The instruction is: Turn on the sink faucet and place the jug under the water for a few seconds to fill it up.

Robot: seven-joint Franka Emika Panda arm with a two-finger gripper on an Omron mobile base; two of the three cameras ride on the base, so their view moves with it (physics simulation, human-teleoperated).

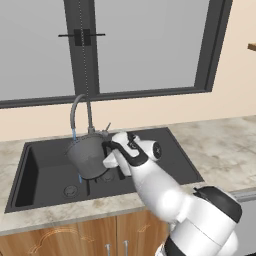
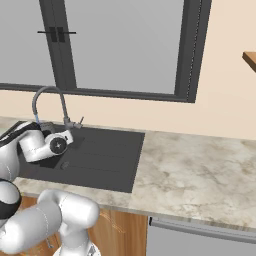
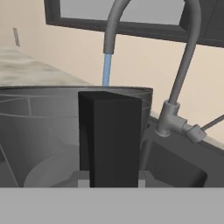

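One dark grey bucket-shaped jug (image 1: 87,156) hanging at centre-left above the matte black sink (image 1: 45,172), rim upward, axis near vertical, black handle (image 3: 111,138) facing the arm. Two-finger gripper (image 1: 111,150) clenching that handle. Thin blue water (image 3: 106,70) dropping from the grey gooseneck faucet (image 1: 80,112) into it.

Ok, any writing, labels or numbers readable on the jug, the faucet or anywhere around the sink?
None: no text, label, brand, number or sign can be read in any view.
The jug, its handle, the faucet, the sink, the counter and the window frame are all plain.
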